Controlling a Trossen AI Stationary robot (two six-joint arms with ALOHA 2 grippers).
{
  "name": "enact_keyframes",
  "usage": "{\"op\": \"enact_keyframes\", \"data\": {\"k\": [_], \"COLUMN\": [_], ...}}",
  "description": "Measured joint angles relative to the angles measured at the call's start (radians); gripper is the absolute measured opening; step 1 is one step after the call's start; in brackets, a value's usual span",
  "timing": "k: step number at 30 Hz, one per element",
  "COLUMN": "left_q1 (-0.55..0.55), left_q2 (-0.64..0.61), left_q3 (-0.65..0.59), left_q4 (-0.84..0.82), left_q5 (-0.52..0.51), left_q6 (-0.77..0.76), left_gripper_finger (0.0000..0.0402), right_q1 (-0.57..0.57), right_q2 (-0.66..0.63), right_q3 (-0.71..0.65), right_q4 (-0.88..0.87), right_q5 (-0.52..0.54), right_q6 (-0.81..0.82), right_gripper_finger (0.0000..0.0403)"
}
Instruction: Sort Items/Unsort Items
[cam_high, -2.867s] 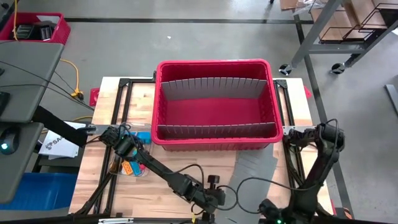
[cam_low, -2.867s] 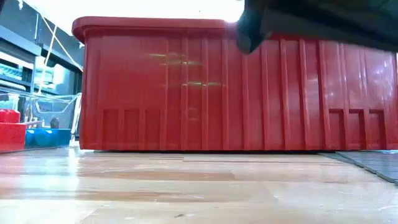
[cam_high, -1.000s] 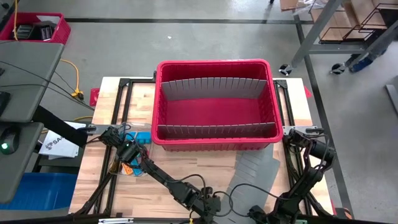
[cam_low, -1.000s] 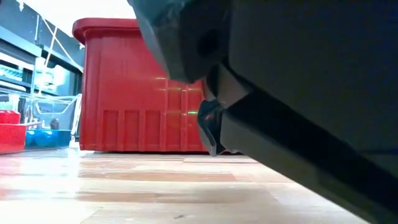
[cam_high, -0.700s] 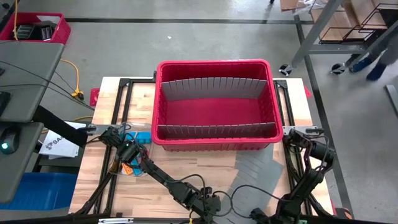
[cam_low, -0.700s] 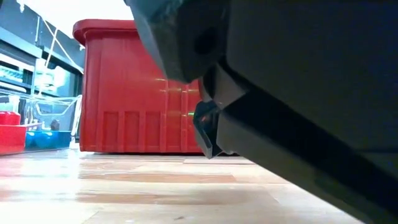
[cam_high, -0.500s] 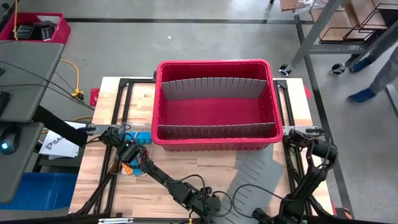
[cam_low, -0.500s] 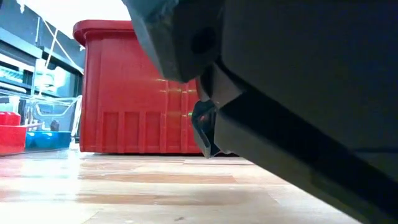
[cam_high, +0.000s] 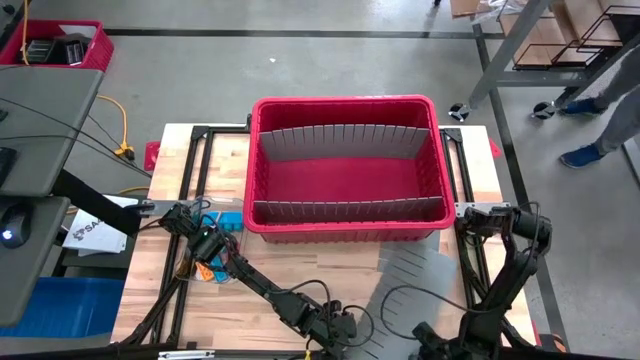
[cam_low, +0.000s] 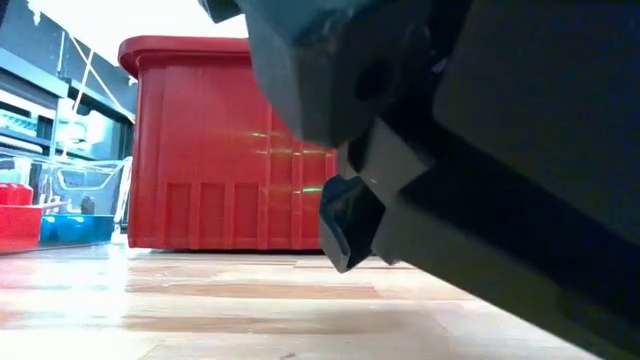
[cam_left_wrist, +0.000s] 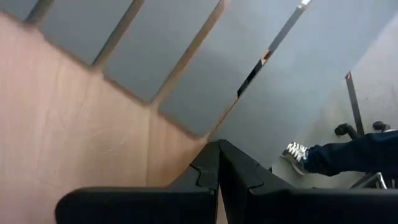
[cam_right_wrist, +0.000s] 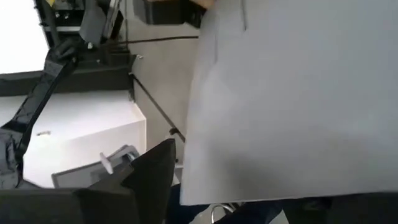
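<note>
The items, small orange and blue pieces (cam_high: 207, 268), lie on the wooden table's left side, under my left arm near its base. My left gripper (cam_left_wrist: 217, 152) is shut and holds a grey divider sheet's edge; it hovers over the wood near the table's front edge (cam_high: 343, 322). My right gripper (cam_high: 428, 338) is at the near right, beside loose grey divider sheets (cam_high: 405, 275). In the right wrist view one dark finger (cam_right_wrist: 152, 174) stands beside a grey sheet (cam_right_wrist: 292, 106) that fills the picture and hides the other finger. My right gripper has a grey divider sheet's edge (cam_right_wrist: 189, 155) close beside its visible finger. The sheet covers the other finger and any place of contact. I cannot tell whether the fingers touch it.
A large red bin (cam_high: 345, 170) with two grey slotted dividers takes up the table's far middle. A dark arm (cam_low: 480, 150) fills most of the low view, close to the camera. A person's shoe (cam_left_wrist: 297, 154) and legs (cam_high: 600, 95) show on the floor beyond the table's right edge.
My right gripper has come down slightly. In the low view the dark arm has come down and toward the middle. The person on the floor at the right has come into view.
</note>
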Motion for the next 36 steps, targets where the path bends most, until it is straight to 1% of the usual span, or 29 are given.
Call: {"op": "enact_keyframes", "data": {"k": [4,6,8,10,11,13,14,15,18,20,23,26,29,32,34,36], "left_q1": [0.0,-0.001,-0.001,0.0,0.0,0.0,0.0,0.002,0.015,0.023,0.033,0.039,0.04,0.021,0.003,-0.012], "left_q2": [0.0,0.0,0.0,-0.002,-0.005,-0.009,-0.016,-0.023,-0.065,-0.108,-0.174,-0.226,-0.315,-0.441,-0.535,-0.634], "left_q3": [0.0,0.0,0.0,0.0,0.0,0.0,-0.001,-0.001,-0.004,-0.004,0.0,-0.002,-0.003,-0.002,-0.002,-0.002], "left_q4": [-0.003,-0.005,-0.006,-0.006,-0.007,-0.009,-0.016,-0.023,-0.06,-0.088,-0.177,-0.295,-0.421,-0.54,-0.587,-0.598], "left_q5": [0.001,0.001,0.003,0.003,0.003,0.002,-0.003,-0.005,-0.001,0.01,0.02,0.047,0.11,0.16,0.169,0.16], "left_q6": [-0.014,-0.021,-0.025,-0.025,-0.024,-0.001,0.018,0.045,0.132,0.219,0.319,0.367,0.369,0.346,0.289,0.206], "left_gripper_finger": [0.0,0.0,0.0,0.0,0.0,0.0,0.0,0.0,0.0,0.0,0.0,0.0,0.0,0.0,0.0004,0.0012], "right_q1": [-0.02,-0.027,-0.034,-0.045,-0.052,-0.06,-0.062,-0.063,-0.052,-0.035,-0.003,0.029,0.056,0.08,0.094,0.104], "right_q2": [-0.03,-0.042,-0.051,-0.061,-0.069,-0.081,-0.086,-0.089,-0.111,-0.126,-0.147,-0.153,-0.153,-0.153,-0.153,-0.153], "right_q3": [0.001,0.003,0.003,0.003,0.003,0.005,0.005,0.004,0.003,0.026,0.064,0.11,0.165,0.248,0.32,0.396], "right_q4": [-0.048,-0.066,-0.088,-0.112,-0.119,-0.124,-0.124,-0.13,-0.151,-0.184,-0.257,-0.298,-0.302,-0.305,-0.338,-0.407], "right_q5": [0.001,0.021,0.027,0.025,0.03,0.044,0.042,0.029,-0.011,-0.031,-0.118,-0.204,-0.257,-0.277,-0.288,-0.288], "right_q6": [0.004,0.006,0.007,0.01,0.008,-0.001,-0.01,-0.012,-0.025,-0.031,-0.046,-0.069,-0.13,-0.219,-0.293,-0.354], "right_gripper_finger": [0.0223,0.0204,0.0176,0.0137,0.0111,0.0044,0.0024,0.0017,0.0007,0.0005,0.0003,0.0002,0.0001,0.0,0.0,0.0]}}
